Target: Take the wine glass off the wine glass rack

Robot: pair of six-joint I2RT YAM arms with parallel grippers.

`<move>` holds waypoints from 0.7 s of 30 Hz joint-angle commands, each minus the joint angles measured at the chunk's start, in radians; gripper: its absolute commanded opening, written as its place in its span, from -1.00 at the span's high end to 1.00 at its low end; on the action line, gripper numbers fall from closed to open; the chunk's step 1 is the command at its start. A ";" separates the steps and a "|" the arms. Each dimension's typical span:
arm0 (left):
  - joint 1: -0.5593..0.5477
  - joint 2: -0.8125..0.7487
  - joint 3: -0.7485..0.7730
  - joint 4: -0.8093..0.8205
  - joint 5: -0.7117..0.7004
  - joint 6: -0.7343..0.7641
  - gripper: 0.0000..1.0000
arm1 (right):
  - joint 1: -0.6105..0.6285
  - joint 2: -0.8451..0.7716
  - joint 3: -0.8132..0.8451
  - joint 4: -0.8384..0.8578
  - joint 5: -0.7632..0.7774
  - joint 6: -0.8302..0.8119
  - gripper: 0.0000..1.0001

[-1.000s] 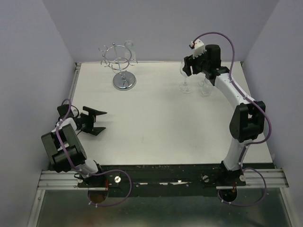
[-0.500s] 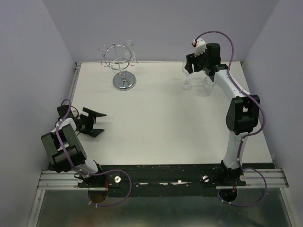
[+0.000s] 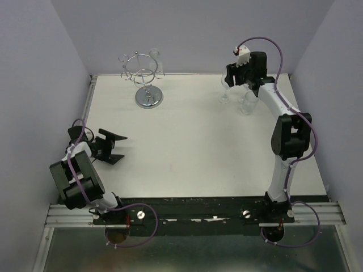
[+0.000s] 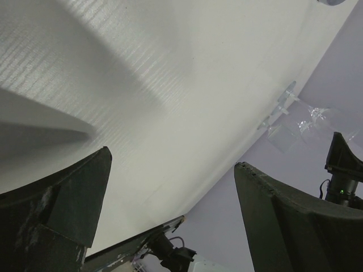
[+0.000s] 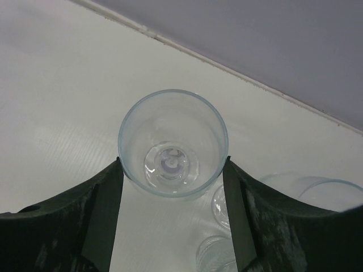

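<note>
The chrome wine glass rack (image 3: 148,97) stands at the back of the table, left of centre, with clear glasses hanging from its top ring (image 3: 155,55). My right gripper (image 3: 229,79) is at the far right of the table. In the right wrist view its fingers (image 5: 108,209) press both sides of the bowl of an upright wine glass (image 5: 173,150), which also shows in the top view (image 3: 225,94). I cannot tell whether its foot touches the table. My left gripper (image 3: 116,146) lies open and empty low at the left edge.
A second clear glass (image 3: 247,105) stands just right of the held one, and its rim shows in the right wrist view (image 5: 332,195). The back wall is close behind the right gripper. The white tabletop (image 3: 187,147) spreads between the arms.
My right gripper has moved back and slightly right toward the wall, and the wine glass between its fingers has shifted with it. The left arm has not moved.
</note>
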 commanded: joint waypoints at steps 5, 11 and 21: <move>0.012 -0.051 -0.021 -0.014 -0.027 0.014 -0.98 | -0.008 0.031 0.039 0.028 0.023 0.013 0.03; 0.015 -0.056 -0.034 0.002 -0.025 -0.004 -0.98 | -0.010 0.000 0.014 0.027 0.039 0.007 -0.50; 0.014 -0.048 -0.045 0.080 0.010 -0.047 -0.97 | -0.010 -0.089 -0.032 0.028 0.047 -0.001 -0.85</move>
